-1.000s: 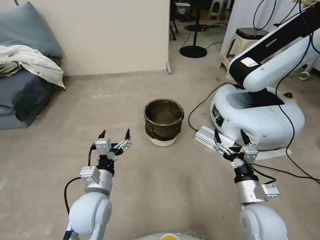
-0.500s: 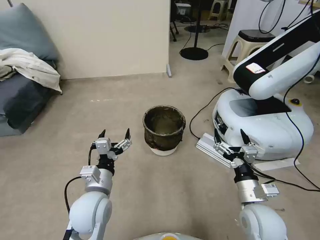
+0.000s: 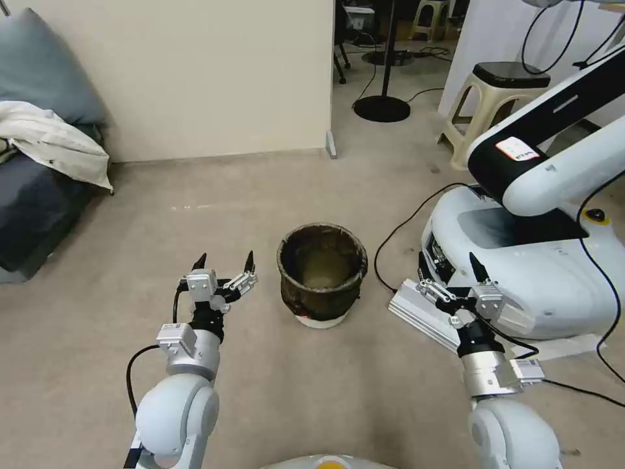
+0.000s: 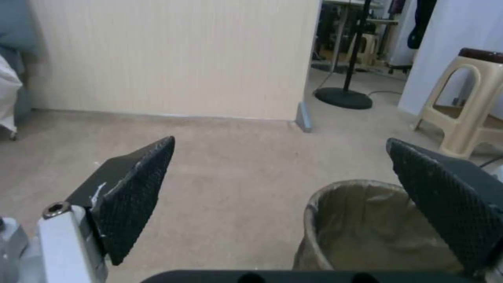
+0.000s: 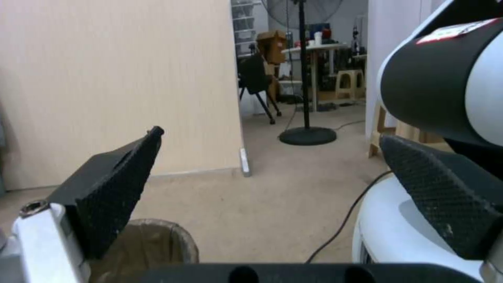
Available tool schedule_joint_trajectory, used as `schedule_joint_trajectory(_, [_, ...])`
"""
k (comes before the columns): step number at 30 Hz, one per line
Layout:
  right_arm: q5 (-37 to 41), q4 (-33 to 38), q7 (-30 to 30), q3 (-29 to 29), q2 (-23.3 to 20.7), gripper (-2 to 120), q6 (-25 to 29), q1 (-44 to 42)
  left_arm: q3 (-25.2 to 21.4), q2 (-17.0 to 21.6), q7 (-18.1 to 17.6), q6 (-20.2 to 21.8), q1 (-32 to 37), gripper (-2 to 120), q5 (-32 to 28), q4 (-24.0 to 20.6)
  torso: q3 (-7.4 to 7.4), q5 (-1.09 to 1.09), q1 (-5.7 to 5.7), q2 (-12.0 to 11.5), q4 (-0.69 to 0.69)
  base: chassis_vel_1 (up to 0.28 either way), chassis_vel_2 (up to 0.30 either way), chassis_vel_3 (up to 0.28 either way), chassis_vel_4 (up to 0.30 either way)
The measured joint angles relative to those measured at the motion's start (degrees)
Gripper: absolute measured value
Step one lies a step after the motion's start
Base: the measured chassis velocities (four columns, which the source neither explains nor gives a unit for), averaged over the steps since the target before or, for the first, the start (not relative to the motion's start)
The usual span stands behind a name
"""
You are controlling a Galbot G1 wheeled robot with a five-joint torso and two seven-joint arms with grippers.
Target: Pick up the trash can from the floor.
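Note:
The trash can [image 3: 321,273], a small round white bin lined with a dark brown bag over its rim, stands upright on the beige floor [image 3: 312,391] ahead of me. My left gripper [image 3: 224,264] hangs open to its left, apart from it. My right gripper [image 3: 449,263] hangs open to its right, also apart. In the left wrist view the trash can [image 4: 367,232] sits beyond the open left gripper [image 4: 283,184]. The right wrist view has the trash can's rim [image 5: 157,243] behind one finger of the open right gripper [image 5: 272,173].
A large white robot base [image 3: 521,260] with a black-and-white arm and cables stands close on the right, with a metal rail [image 3: 423,316] on the floor by it. A beige stool [image 3: 498,98] and fan stand [image 3: 381,107] are behind. A wall [image 3: 195,78] and grey sofa [image 3: 32,189] lie left.
The whole head view has shifted: the trash can and the other robot base now sit lower and nearer in the picture. Both grippers hold the same pose, still open.

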Motion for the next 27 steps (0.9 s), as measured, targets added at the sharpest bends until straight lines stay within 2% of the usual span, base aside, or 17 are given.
schedule_joint_trajectory(27, [-0.1, -0.3, -0.2, 0.1, 0.0, 100, 0.0, 0.3, 0.0, 0.0, 0.0, -0.2, -0.4, 100, 0.0, 0.3, 0.0, 0.0, 0.0, 0.0, 0.0, -0.115, 0.113, 0.117, -0.118])
